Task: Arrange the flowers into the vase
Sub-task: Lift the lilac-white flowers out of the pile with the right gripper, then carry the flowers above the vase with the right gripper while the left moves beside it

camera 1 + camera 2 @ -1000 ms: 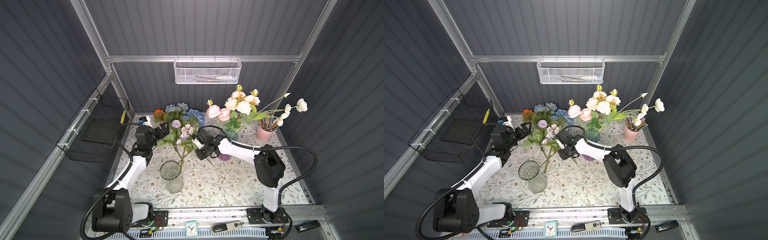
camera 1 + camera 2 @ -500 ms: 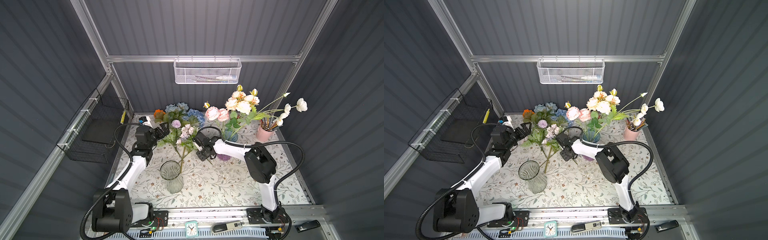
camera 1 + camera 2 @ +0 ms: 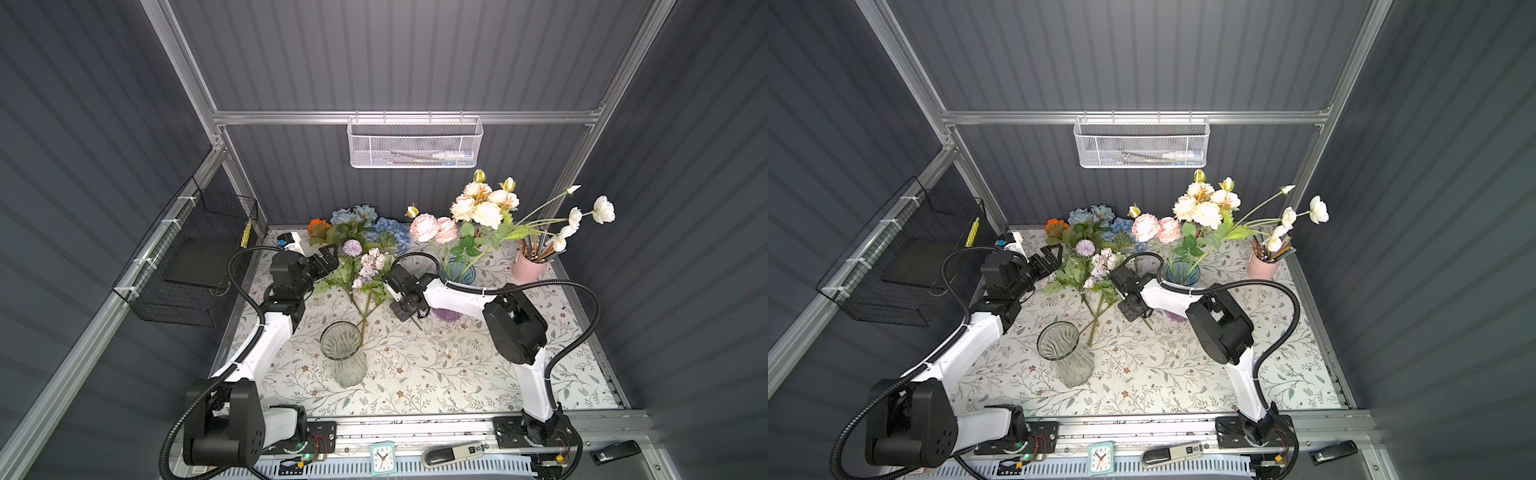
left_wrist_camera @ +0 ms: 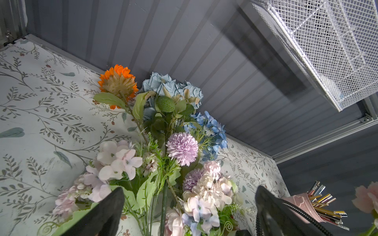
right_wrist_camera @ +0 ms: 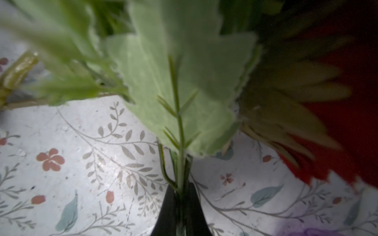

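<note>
Right pincer (image 5: pixel 181 192) is pinched tight on about three green stems (image 5: pixel 180 163), with one red daisy (image 5: pixel 358 102) just beside it. Left pincer (image 3: pixel 328 261) is spread wide, facing the flowers (image 3: pixel 365 266) heaped between both pincers. One glass vase (image 3: pixel 343 353) stands near the right pincer.

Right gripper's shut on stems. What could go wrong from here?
The right gripper pinches thin stems amid the piled flowers; lifting may drag neighbours or slip.
Its forearm passes close by the blue vase; a swing could tip it.
Loose stems end beside the glass vase; dragged, they could knock it.
</note>
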`<state>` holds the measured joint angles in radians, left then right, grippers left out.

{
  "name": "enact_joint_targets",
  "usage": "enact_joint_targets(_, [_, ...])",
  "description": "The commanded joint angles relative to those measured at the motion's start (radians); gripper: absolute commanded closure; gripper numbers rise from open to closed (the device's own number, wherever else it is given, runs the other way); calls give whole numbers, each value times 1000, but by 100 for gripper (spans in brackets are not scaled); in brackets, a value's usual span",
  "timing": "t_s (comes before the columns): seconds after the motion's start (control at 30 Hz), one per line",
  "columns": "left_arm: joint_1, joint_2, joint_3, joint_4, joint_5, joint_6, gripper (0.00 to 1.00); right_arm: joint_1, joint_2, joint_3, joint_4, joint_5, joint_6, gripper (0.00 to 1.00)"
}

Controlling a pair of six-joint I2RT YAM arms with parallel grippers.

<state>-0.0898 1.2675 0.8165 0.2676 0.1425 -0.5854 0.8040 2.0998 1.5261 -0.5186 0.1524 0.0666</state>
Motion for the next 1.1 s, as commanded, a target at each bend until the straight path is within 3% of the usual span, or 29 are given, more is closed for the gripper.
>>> enact_joint_targets(0.0, [5,-28,11,-11,-7,25,0,-1,-83,-16,11,-38,3,100])
enact_joint_targets(0.33, [5,-130,-37,-2,-146,-10,0,-2,-359,-35,57,-191,29,100])
enact_joint_targets(0.53, [5,-160,-30,7,-135,-12,0,-3,-461,-6,105,-252,11,100])
enact_joint_targets(0.7, [5,-149,-13,32,-66,1,0,-3,-534,28,124,-271,-20,100])
enact_joint_targets(1.07, [-34,-62,55,114,248,62,0,-9,-763,-92,315,-312,-73,100])
